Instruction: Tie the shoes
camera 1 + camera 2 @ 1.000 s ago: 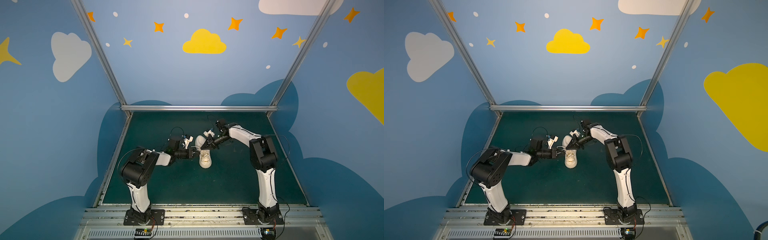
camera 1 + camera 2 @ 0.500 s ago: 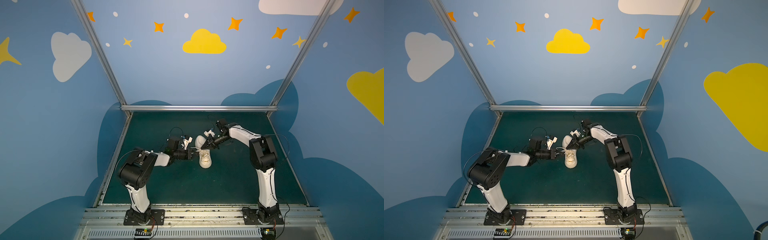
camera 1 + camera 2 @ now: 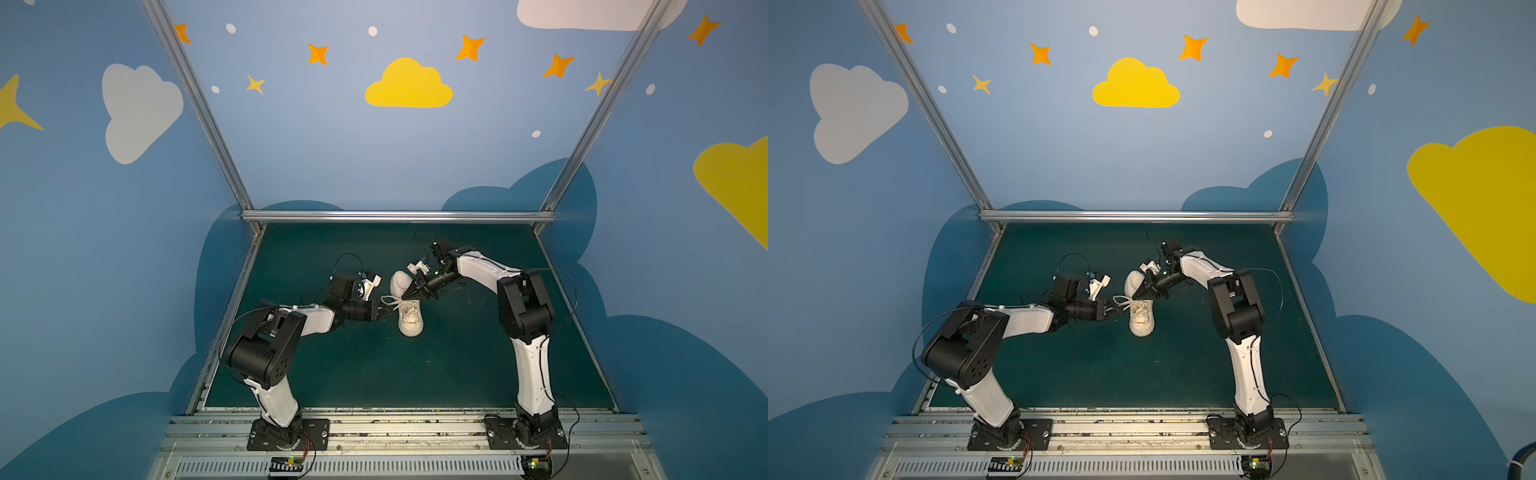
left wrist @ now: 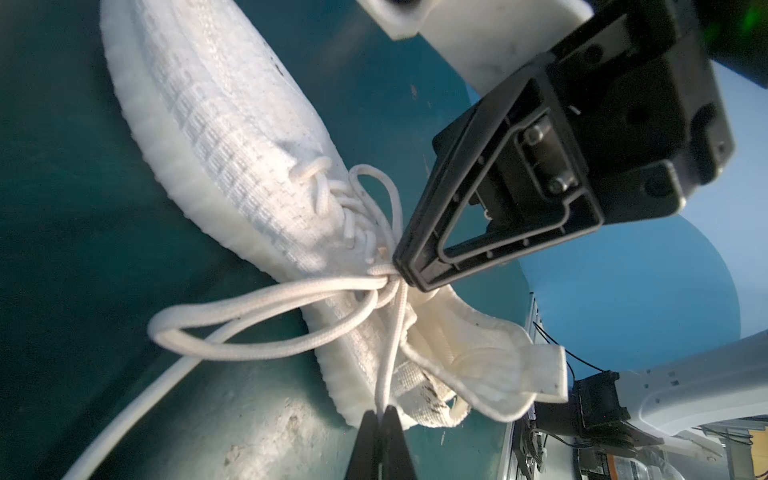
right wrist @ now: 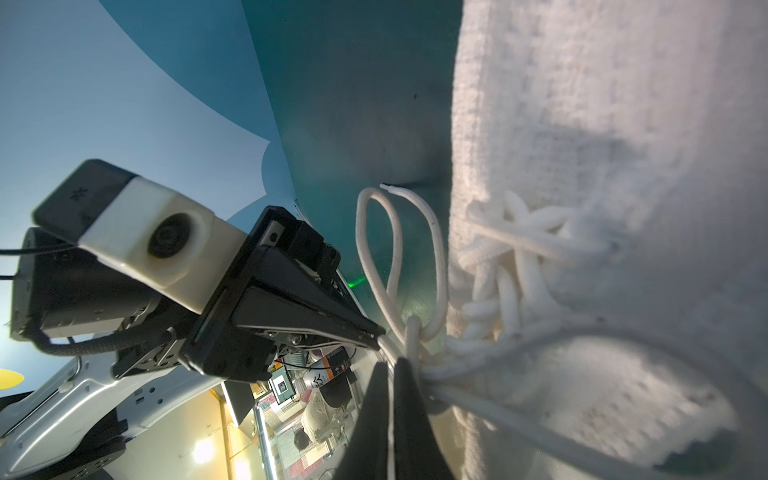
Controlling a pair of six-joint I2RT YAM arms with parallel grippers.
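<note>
1. Shoe (image 3: 409,316): off-white knit with a ribbed sole. It lies mid-table on the green table (image 3: 353,374), between the two arms, with its heel toward the arm bases. Both top views show this placing (image 3: 1140,316).
2. Top views: these alone give the whole layout. The left hand (image 3: 387,310) reaches in from the side and the right hand (image 3: 404,297) comes down from behind. The two tips are close together over the lacing. Both hands are too small here to read the grip.
3. Left wrist view: this is the only view showing the sole's ribbing, the heel tab and a long double loop of laces (image 4: 249,316) trailing off the shoe onto the table.
   - The left hand (image 4: 380,415) is clenched, pinching a single strand that runs taut to the knot.
   - The right hand (image 4: 405,268) has its tip at the knot, jaws together.
4. Right wrist view: the shoe's upper (image 5: 582,124) fills the side, close and blurred.
   - Only here can a free lace end with its tip be seen, beside a narrow loop (image 5: 378,249).
   - The right hand (image 5: 390,374) is closed, with a thin strand caught between its fingers at the knot.
   - The left hand (image 5: 376,334) shows opposite with its camera, its tip on the same bunch of laces.
</note>
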